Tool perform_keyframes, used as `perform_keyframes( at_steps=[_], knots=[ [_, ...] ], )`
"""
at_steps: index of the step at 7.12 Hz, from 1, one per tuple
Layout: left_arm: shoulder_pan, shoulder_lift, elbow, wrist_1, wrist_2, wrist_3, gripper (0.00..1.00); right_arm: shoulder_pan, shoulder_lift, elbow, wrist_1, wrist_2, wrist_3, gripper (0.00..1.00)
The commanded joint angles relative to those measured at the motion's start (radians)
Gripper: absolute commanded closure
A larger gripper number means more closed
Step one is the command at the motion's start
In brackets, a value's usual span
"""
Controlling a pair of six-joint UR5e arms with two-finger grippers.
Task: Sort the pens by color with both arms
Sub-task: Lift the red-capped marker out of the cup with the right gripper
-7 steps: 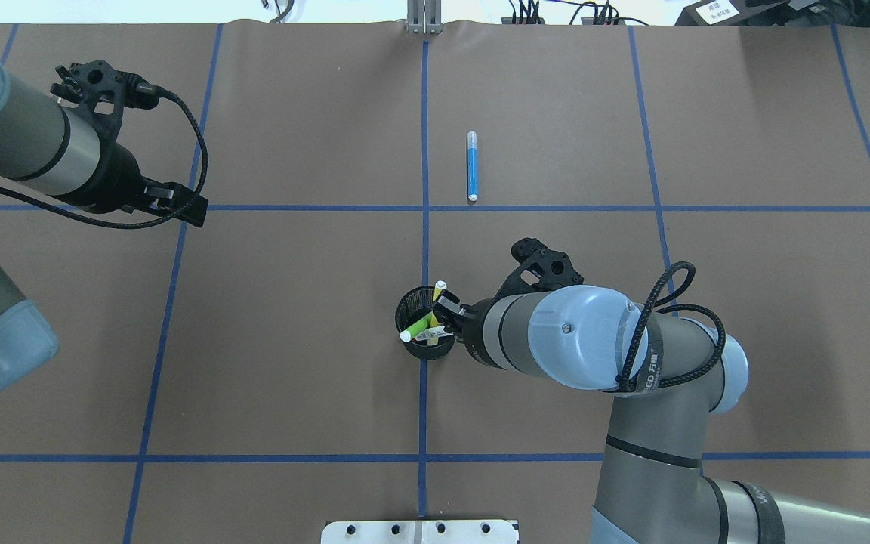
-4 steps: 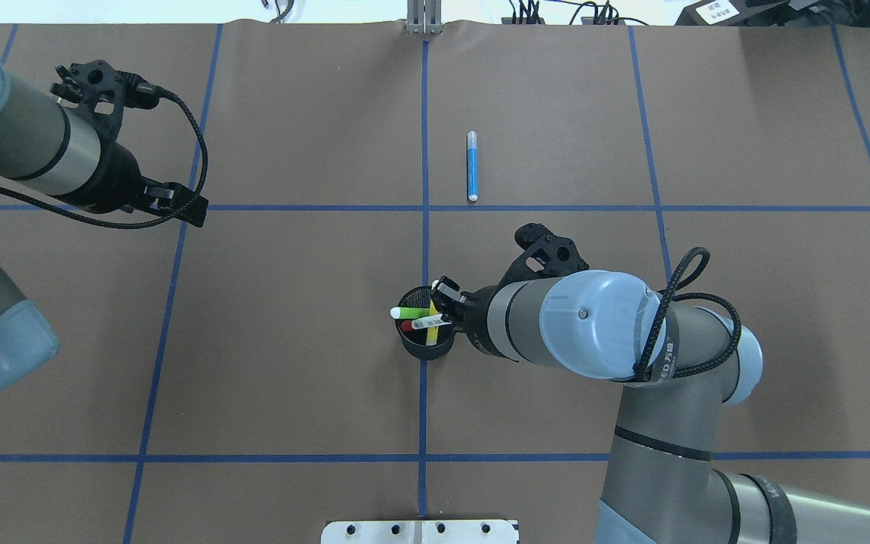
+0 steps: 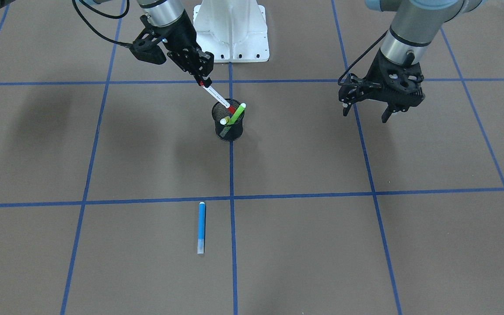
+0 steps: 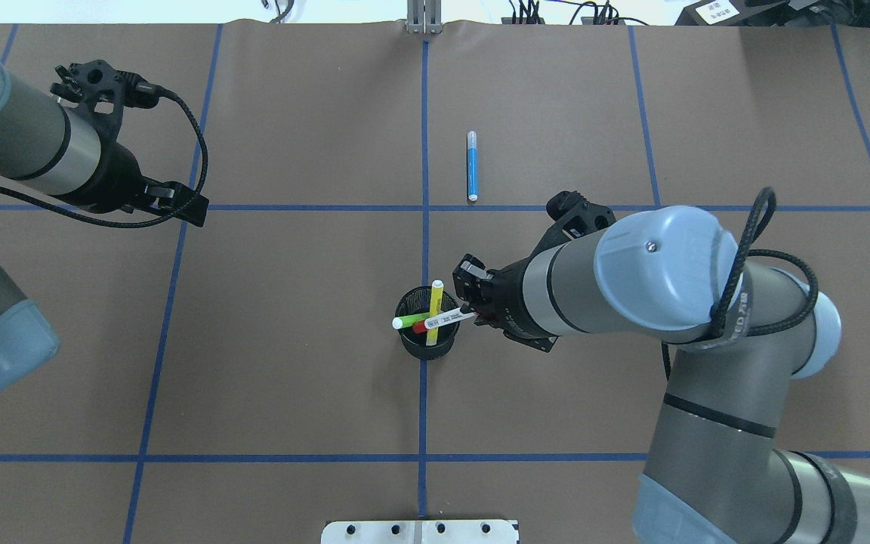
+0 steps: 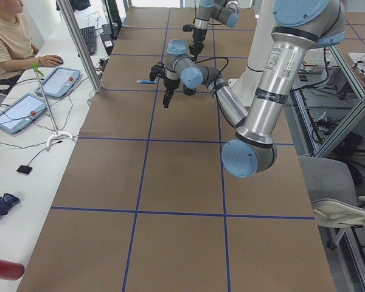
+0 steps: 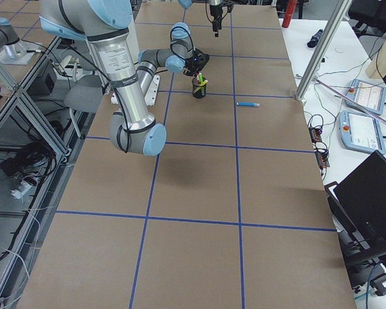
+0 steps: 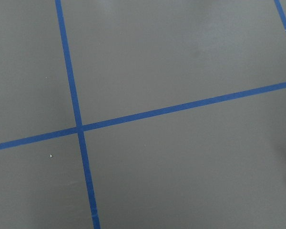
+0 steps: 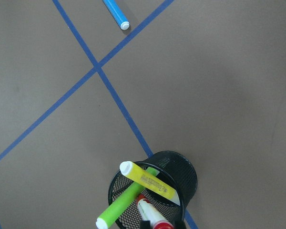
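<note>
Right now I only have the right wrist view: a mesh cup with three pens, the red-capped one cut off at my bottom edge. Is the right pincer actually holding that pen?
Observer: Yes. In the front view the right pincer is shut on the red tail end of the red-capped pen. The pen slants down, with its red cap inside the mouth of the cup.
Operator: Where is the other arm?
Observer: The left pincer hangs open over bare table, well to the side of the cup, holding nothing.
Operator: The blue pen is cropped at my top edge. How does it lie?
Observer: The blue pen lies flat and alone beside the centre tape line, parallel to it and not touching, on the right arm's side.
</note>
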Motion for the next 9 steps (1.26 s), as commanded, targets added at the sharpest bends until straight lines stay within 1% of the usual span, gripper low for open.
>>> perform_keyframes(
  at_steps=[1, 2, 3, 4, 5, 6, 7, 8, 9],
  knots=[
    [0.000, -0.001, -0.001, 0.000, 0.000, -0.005, 0.00, 0.077, -0.002, 0.052, -0.036, 0.154, -0.001, 1.00],
    [0.002, -0.001, -0.001, -0.002, 0.000, -0.020, 0.00, 0.081, 0.009, 0.056, -0.035, 0.156, -0.001, 1.00],
    [0.002, -0.001, 0.001, -0.002, 0.000, -0.021, 0.00, 0.082, 0.018, 0.055, -0.032, 0.126, 0.000, 1.00],
    [0.002, -0.001, 0.001, -0.002, 0.000, -0.021, 0.00, 0.082, 0.018, 0.049, -0.029, 0.049, 0.000, 1.00],
    [0.002, -0.001, 0.001, -0.002, 0.000, -0.021, 0.00, 0.081, 0.020, 0.041, -0.023, -0.049, 0.003, 1.00],
    [0.002, -0.002, 0.004, -0.003, 0.000, -0.021, 0.00, 0.081, 0.048, 0.011, -0.015, -0.145, 0.014, 1.00],
    [0.002, -0.002, 0.004, -0.003, 0.000, -0.021, 0.00, 0.081, 0.100, -0.076, -0.015, -0.213, 0.029, 1.00],
    [0.002, -0.002, 0.004, -0.003, 0.000, -0.021, 0.00, 0.081, 0.145, -0.161, -0.013, -0.262, 0.066, 1.00],
    [0.002, -0.005, 0.004, -0.003, 0.000, -0.021, 0.00, 0.081, 0.177, -0.224, 0.008, -0.337, 0.088, 1.00]
  ],
)
